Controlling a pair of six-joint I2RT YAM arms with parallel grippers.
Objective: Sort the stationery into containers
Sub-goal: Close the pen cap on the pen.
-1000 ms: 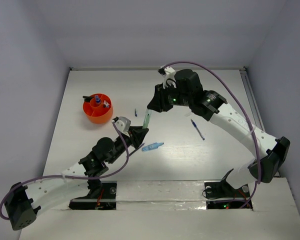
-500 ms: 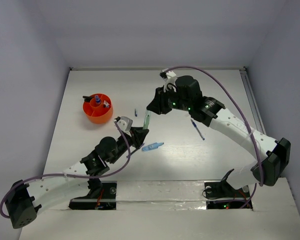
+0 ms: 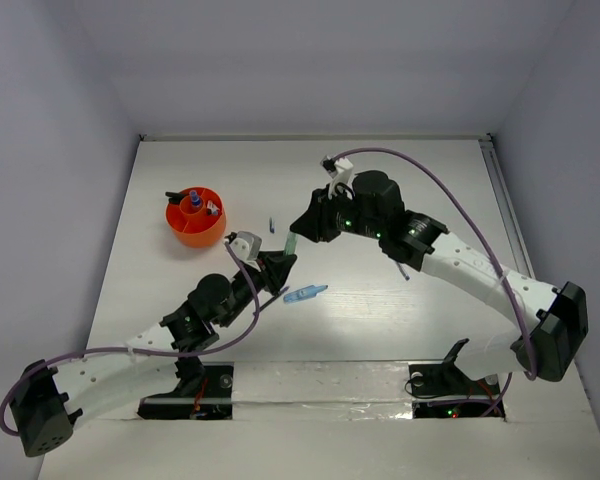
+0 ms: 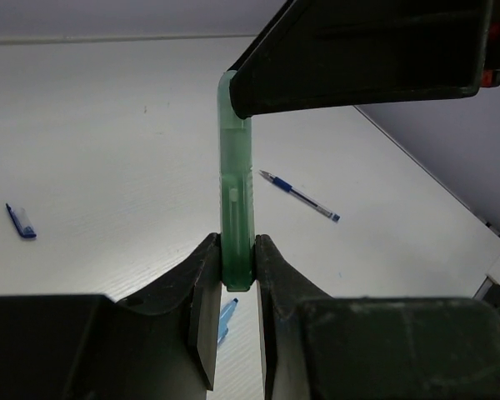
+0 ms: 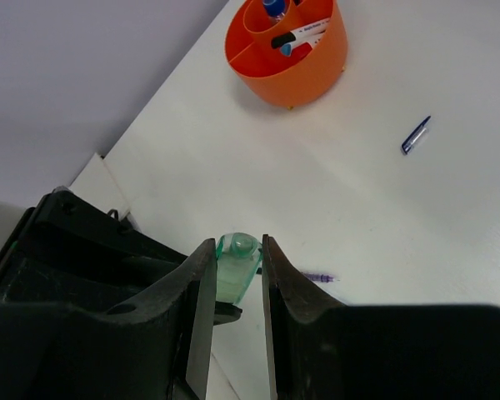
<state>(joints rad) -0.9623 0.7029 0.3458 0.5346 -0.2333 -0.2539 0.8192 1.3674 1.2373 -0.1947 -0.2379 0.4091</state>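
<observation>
A translucent green marker (image 3: 292, 244) is held in the air between both grippers. My left gripper (image 3: 283, 262) is shut on its lower end (image 4: 236, 167). My right gripper (image 3: 302, 228) is shut on its upper, capped end (image 5: 237, 265). The right gripper's black finger (image 4: 358, 50) covers the marker's top in the left wrist view. The orange cup (image 3: 195, 222) with inner dividers stands at the left and holds several items; it also shows in the right wrist view (image 5: 300, 71). A light blue marker (image 3: 305, 293) lies on the table below the grippers.
A blue pen (image 4: 300, 193) lies right of centre, mostly hidden under the right arm in the top view. A small blue pen piece (image 3: 271, 226) lies near the cup. A thin purple pen (image 5: 321, 277) lies under the grippers. White walls close off the table at the back and sides.
My right gripper has moved down and left along the green marker toward my left gripper, so less of the marker shows between them. The left gripper has kept its hold.
</observation>
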